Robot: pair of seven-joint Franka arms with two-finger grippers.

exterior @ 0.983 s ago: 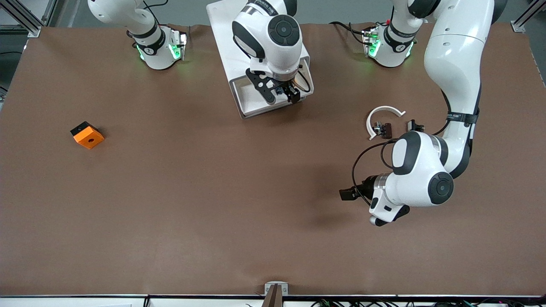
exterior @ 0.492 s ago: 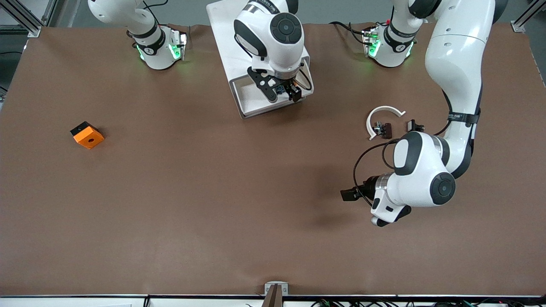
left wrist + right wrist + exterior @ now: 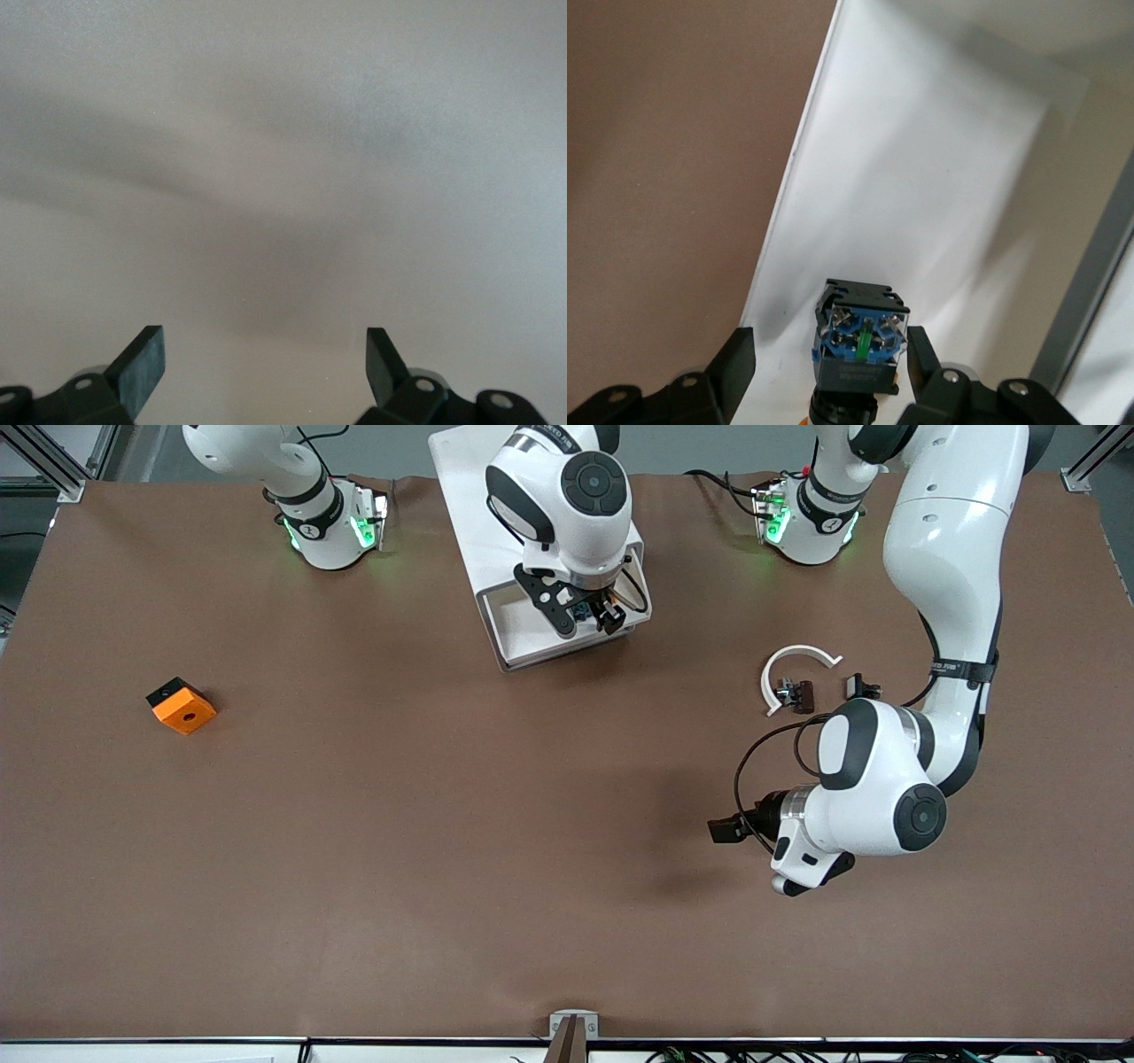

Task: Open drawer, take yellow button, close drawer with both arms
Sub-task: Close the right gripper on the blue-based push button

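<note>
Nearest the front camera, at about four o'clock from the table's middle, the left gripper is held over bare brown tabletop. Its fingers are spread wide with nothing between them, as the left wrist view confirms, and this arm is judged to be waiting. Farther off, at about two o'clock, a thin white plastic arc is seen lying with small black clip parts just beside it. At nine o'clock an orange block with a black top is found well apart from everything else. Farthest, at twelve o'clock, the white open drawer is drawn out of its white cabinet. The right gripper is lowered into it. The tiny push-button with blue base, black body and orange cap lies on the drawer's white floor, directly between the right gripper's fingertips. In the right wrist view the button is seen on its side. The blue base points away from the palm and a trace of the cap points toward it, so its long axis is judged to run along the fingers, not across them. The fingers are spread to either side of the short width, one just beside the body and the other a little apart, so no pinch is made yet. The right arm is plainly the nearer one, and only a squeeze across the body is judged to be needed.
</note>
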